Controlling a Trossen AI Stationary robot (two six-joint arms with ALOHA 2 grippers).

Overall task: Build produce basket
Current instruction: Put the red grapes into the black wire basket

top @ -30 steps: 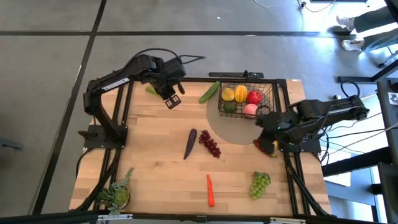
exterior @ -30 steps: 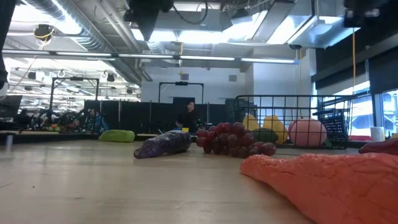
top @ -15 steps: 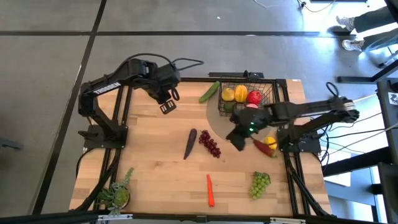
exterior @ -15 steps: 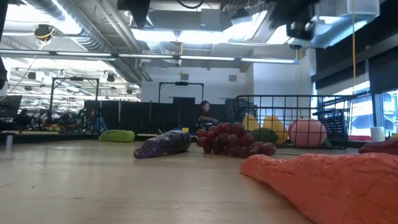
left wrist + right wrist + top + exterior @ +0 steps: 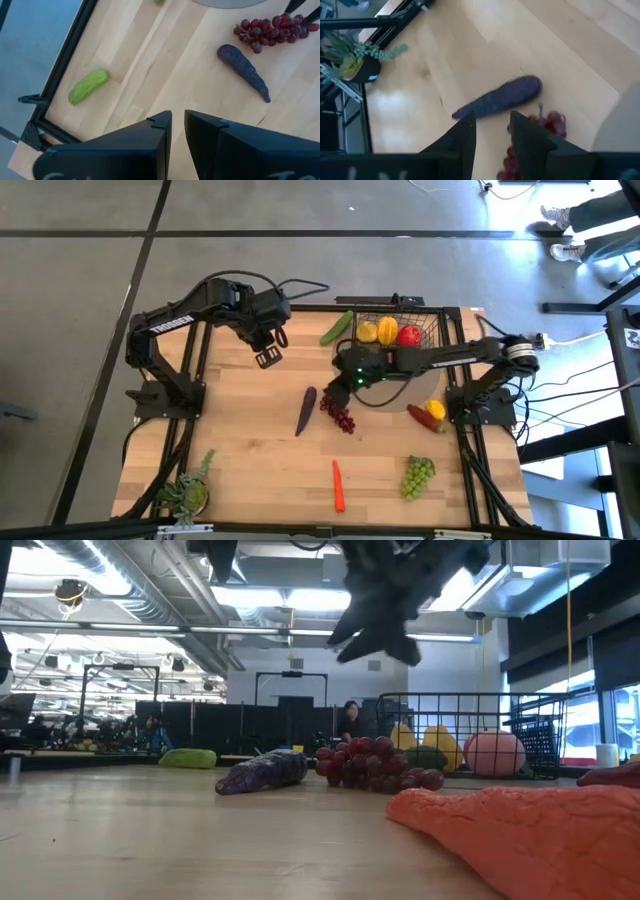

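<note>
- Two claws were mine, and only the right gripper (image 5: 333, 387) had travelled: a second before, it was tucked back by the table's right edge, and now my right arm stretched across the basket (image 5: 433, 338) to hang above the dark grapes (image 5: 338, 411).
- Its fingers (image 5: 461, 140) stood apart with a narrow gap and nothing between them; whether they were properly open I could not tell.
- The left gripper (image 5: 266, 357) had moved a little from its earlier place toward the left and hung over the table's far left part, the two fingers (image 5: 152, 135) nearly together and holding nothing.
- The eggplant (image 5: 306, 410) lay just left of the dark grapes, both where they were before.
- The basket was at the far right part of the table, with a yellow pepper (image 5: 386, 331), a red apple (image 5: 409, 335) and other produce inside.
- One cucumber (image 5: 337, 327) lay just left of the basket.
- The carrot (image 5: 339, 485) and the green grapes (image 5: 418, 476) rested near the front edge, unmoved.
- The potted plant (image 5: 187, 493) stood at the front left corner.
</note>
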